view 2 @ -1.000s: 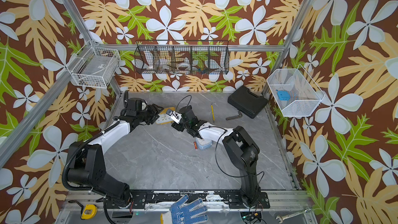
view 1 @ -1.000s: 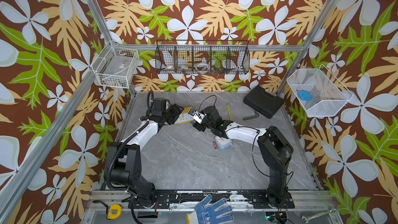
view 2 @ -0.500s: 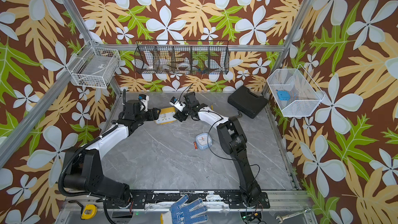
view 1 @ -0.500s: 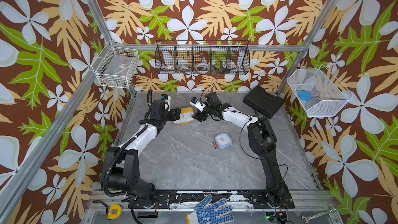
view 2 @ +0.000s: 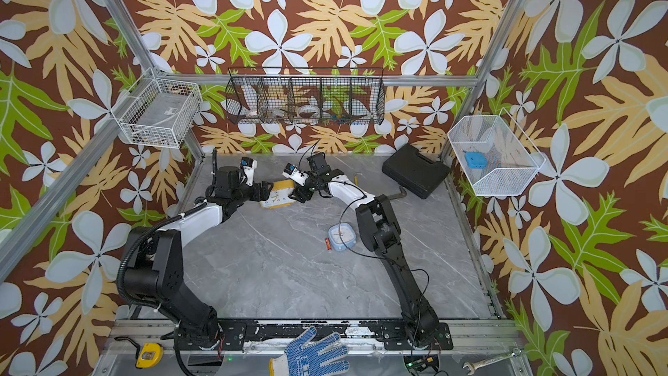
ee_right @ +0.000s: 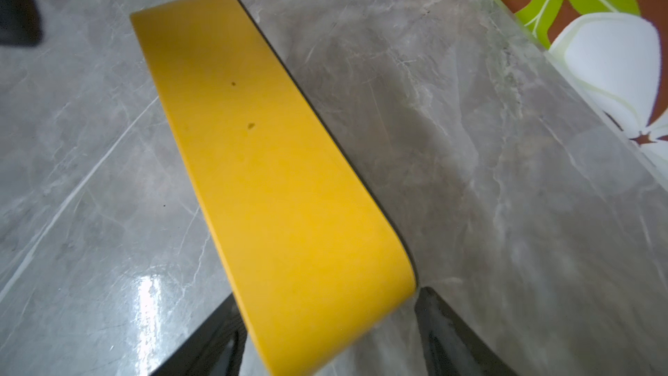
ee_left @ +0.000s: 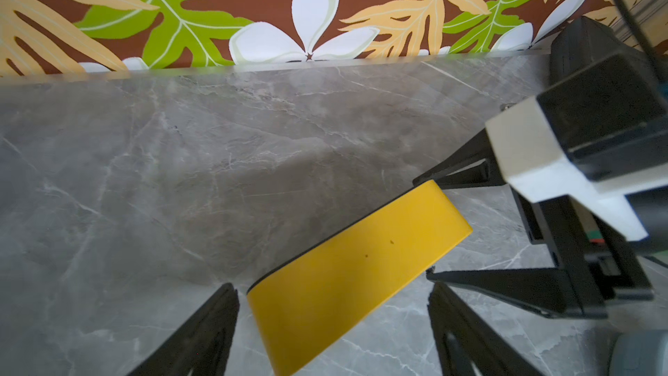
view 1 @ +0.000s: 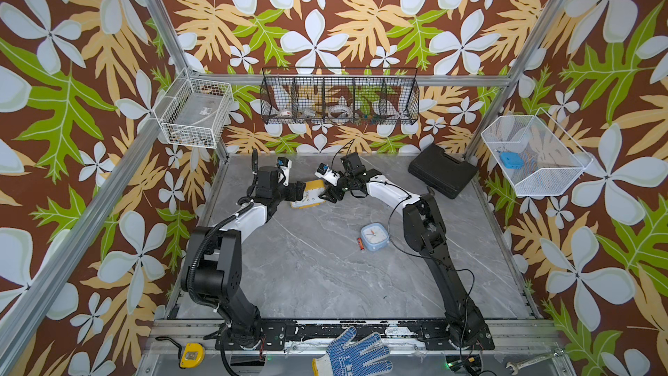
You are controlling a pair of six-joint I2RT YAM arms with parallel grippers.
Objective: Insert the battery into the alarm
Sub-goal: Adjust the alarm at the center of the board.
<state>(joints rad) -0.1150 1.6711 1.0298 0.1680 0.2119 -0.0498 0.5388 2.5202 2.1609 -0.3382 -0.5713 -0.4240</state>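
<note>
Upper centre, left hand (view 1: 300,191), jaws apart, and right hand (view 1: 330,195), grip unclear, flank the yellow alarm (view 1: 312,189); uneven squeezing could topple it.

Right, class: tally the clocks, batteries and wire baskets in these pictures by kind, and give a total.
Clocks: 2, yellow clock, blue clock
Batteries: 1, battery
Wire baskets: 3, left basket, black basket, right basket
Total: 6

Glossy, smooth marbled table (ee_right: 506,211) — matt, smooth yellow plastic clock (ee_right: 271,175).
</note>
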